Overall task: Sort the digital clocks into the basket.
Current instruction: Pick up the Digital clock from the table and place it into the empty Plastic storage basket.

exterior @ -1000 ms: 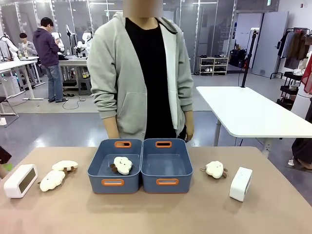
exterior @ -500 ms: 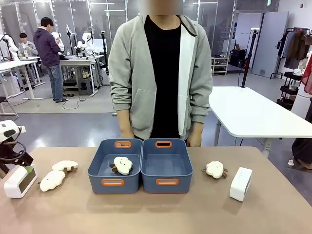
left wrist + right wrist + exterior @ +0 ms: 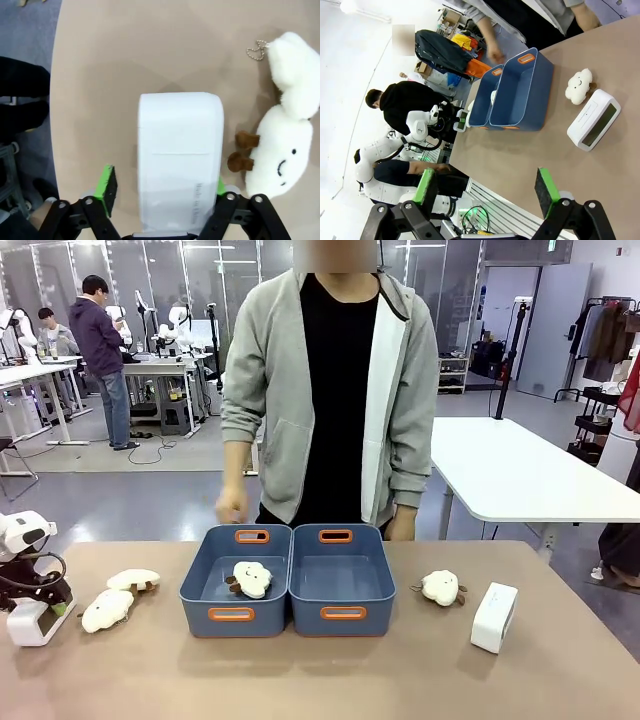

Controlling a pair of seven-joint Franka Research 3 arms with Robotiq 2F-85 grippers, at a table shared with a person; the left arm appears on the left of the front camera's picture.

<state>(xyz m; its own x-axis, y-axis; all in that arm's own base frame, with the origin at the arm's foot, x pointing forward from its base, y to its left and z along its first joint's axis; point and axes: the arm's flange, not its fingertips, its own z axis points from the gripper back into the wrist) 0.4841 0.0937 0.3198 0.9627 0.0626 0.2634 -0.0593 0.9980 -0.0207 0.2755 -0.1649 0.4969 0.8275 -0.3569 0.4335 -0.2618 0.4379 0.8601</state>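
At the front view's lower left, the left gripper (image 3: pixel 40 608) is closing around a white clock (image 3: pixel 180 160) resting on the table (image 3: pixel 420 670). One pad sits off-side, so it may twist free when lifted. The right gripper (image 3: pixel 485 187) hangs spread; the basket (image 3: pixel 343 585) waits mid-frame.

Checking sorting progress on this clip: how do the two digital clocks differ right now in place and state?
The left clock sits at the table's left end, between the left gripper's fingers; the right clock stands free near the right end. The left clock lies beside two sheep plush toys; the right clock has one sheep toy near it. Both are white, rounded blocks, still outside the blue baskets.
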